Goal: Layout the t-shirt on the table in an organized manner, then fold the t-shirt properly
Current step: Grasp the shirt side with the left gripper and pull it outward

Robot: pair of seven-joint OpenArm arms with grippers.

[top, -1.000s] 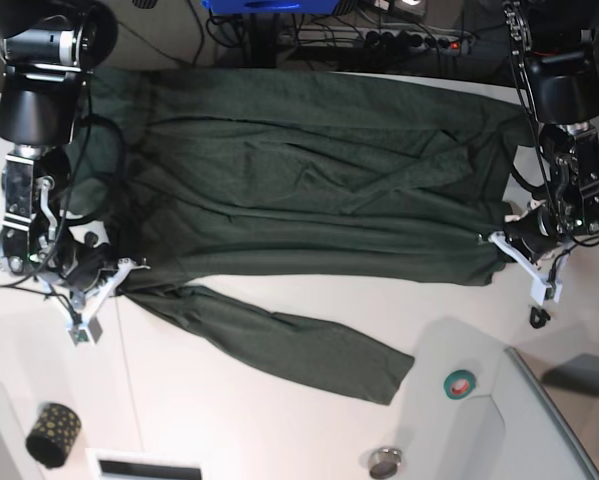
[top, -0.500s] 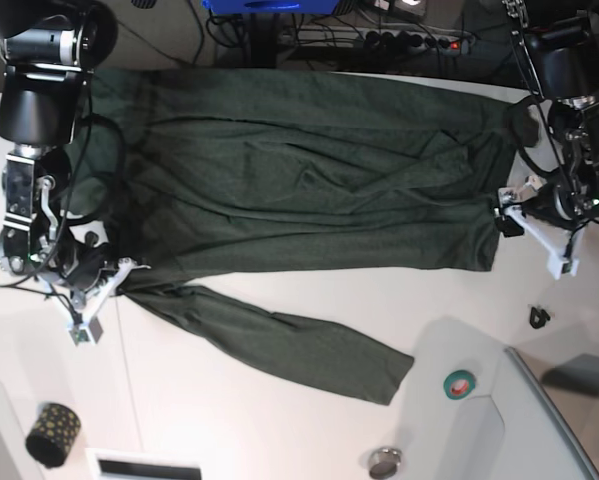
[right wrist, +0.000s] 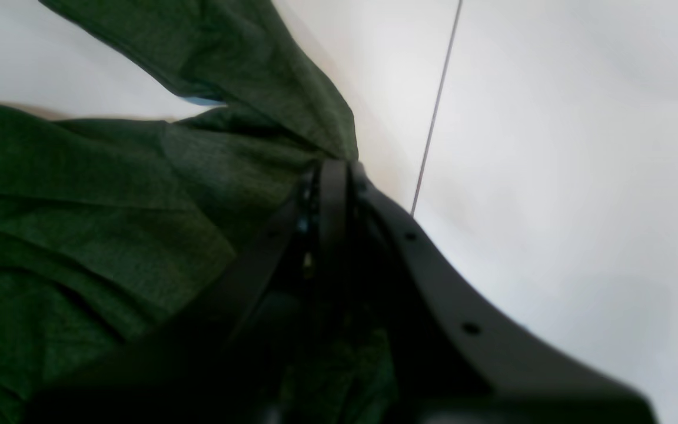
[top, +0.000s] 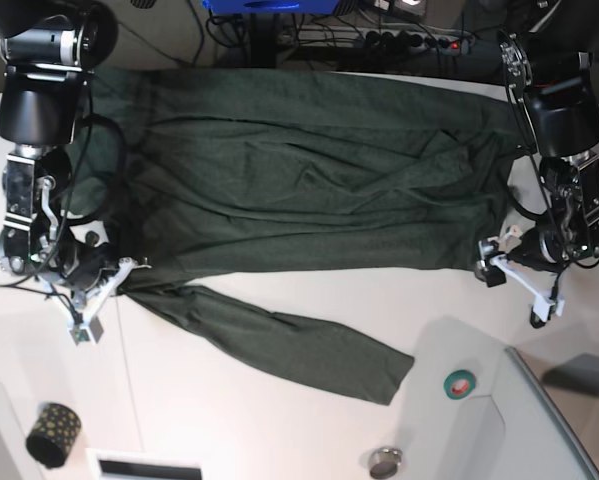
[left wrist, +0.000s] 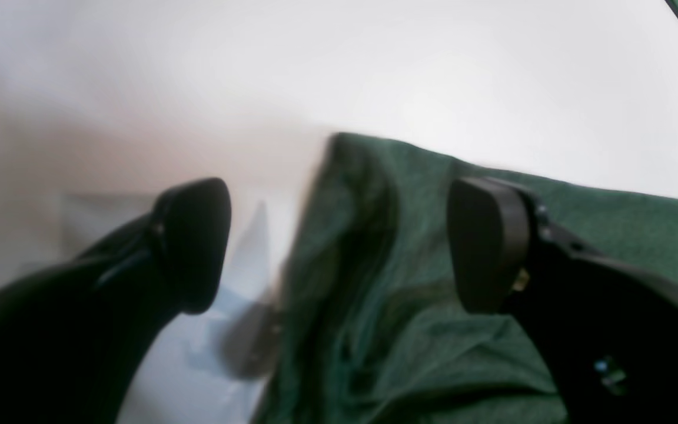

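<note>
The dark green t-shirt (top: 299,170) lay lengthwise across the white table (top: 229,420) between 2 arms — the right gripper (top: 107,285) pinching its corner, the left gripper (top: 514,275) spread apart, nothing grasped, at the opposite hem.

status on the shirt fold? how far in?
Done: t-shirt lies spread across the table, wrinkled, one sleeve trailing. In hand: right gripper is shut on a shirt corner; left gripper is open over the opposite edge. Left: smoothing and every fold.
</note>
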